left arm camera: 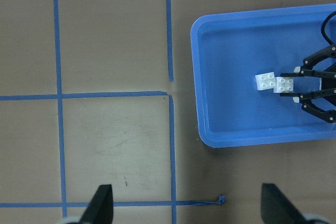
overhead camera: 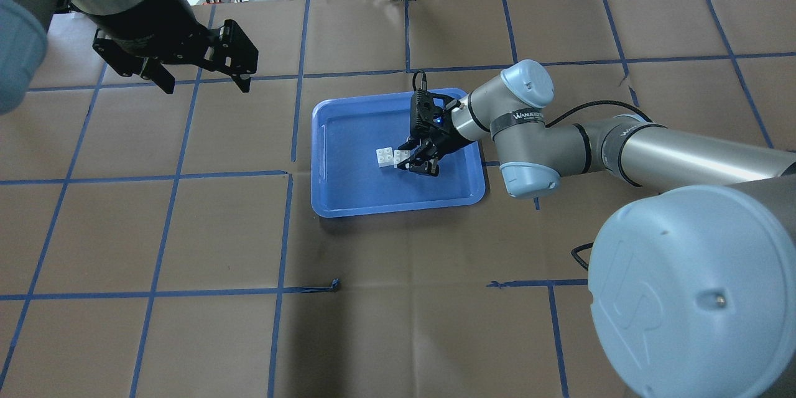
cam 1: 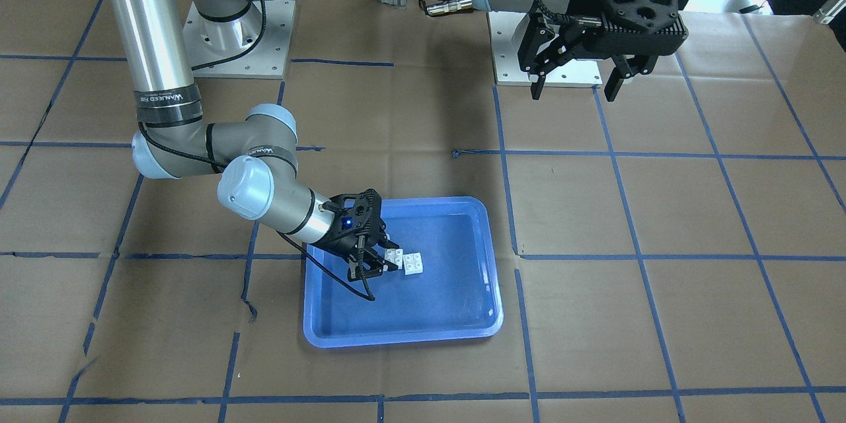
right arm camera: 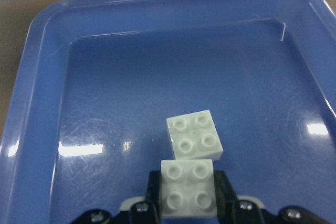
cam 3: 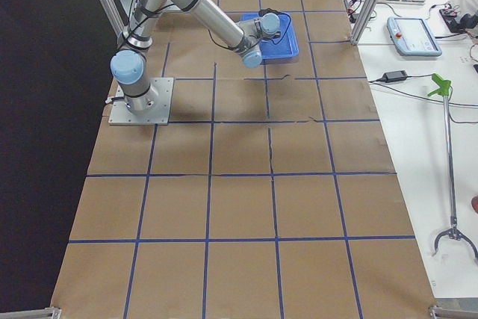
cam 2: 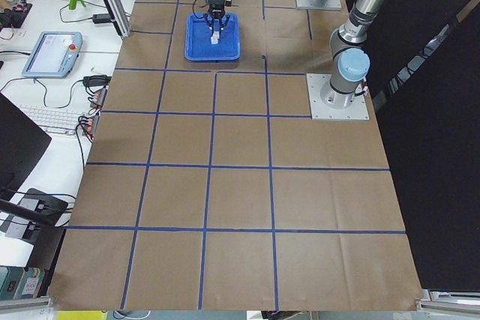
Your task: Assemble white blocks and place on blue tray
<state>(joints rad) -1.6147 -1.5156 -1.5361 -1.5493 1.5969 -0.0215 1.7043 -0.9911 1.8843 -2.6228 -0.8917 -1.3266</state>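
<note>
The blue tray (cam 1: 403,338) lies mid-table; it also shows in the overhead view (overhead camera: 398,208), the left wrist view (left arm camera: 252,140) and the right wrist view (right arm camera: 31,103). My right gripper (cam 1: 386,263) is low inside it, shut on one white block (right arm camera: 188,195), seen also from overhead (overhead camera: 402,157). The second white block (right arm camera: 194,135) rests on the tray floor right against the held one, studs up (cam 1: 414,264). I cannot tell whether the two are joined. My left gripper (overhead camera: 206,86) is open and empty, high above the table, away from the tray.
The table is brown paper with a blue tape grid (overhead camera: 292,171). The arm base plates (cam 1: 238,39) stand at the robot's side. Desks with a keyboard and pendant (cam 2: 52,50) run along the far side.
</note>
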